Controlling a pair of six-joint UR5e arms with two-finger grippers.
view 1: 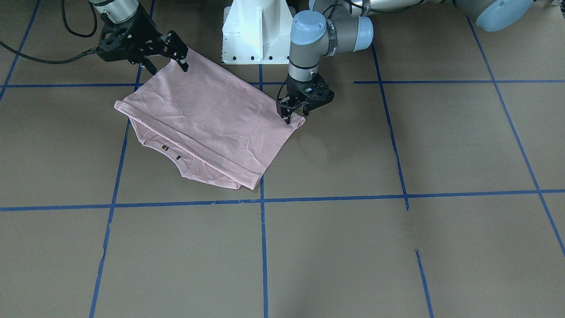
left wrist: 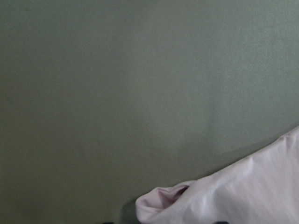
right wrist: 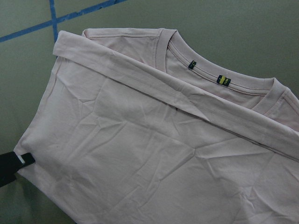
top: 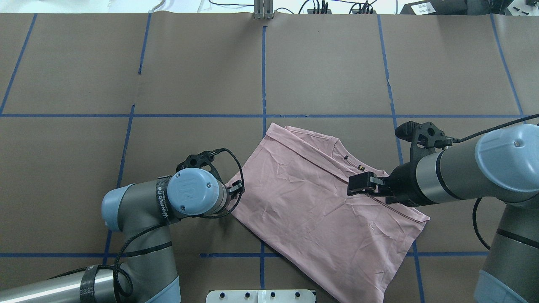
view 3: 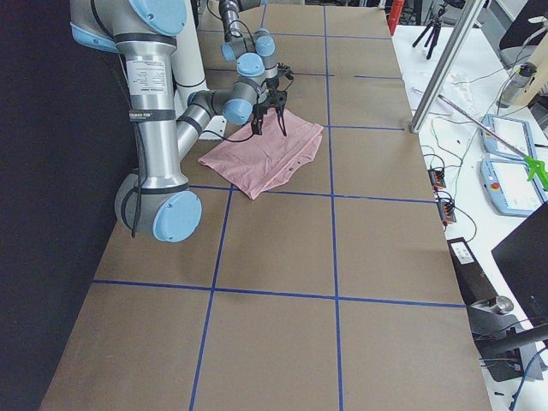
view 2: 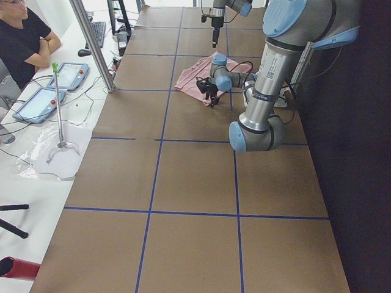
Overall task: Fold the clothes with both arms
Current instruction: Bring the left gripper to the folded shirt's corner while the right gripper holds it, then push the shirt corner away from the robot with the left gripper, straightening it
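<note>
pink t-shirt (view 1: 212,119) apparently folded once, further folds pending; right gripper (view 1: 167,66) spread wide, left gripper (view 1: 296,115) at corner, grip indeterminate.

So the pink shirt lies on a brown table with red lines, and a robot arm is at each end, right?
Not quite. The lines are blue, not red, as the overhead view shows. The pink shirt does lie on the brown table, with the left arm and right arm at its ends.
</note>
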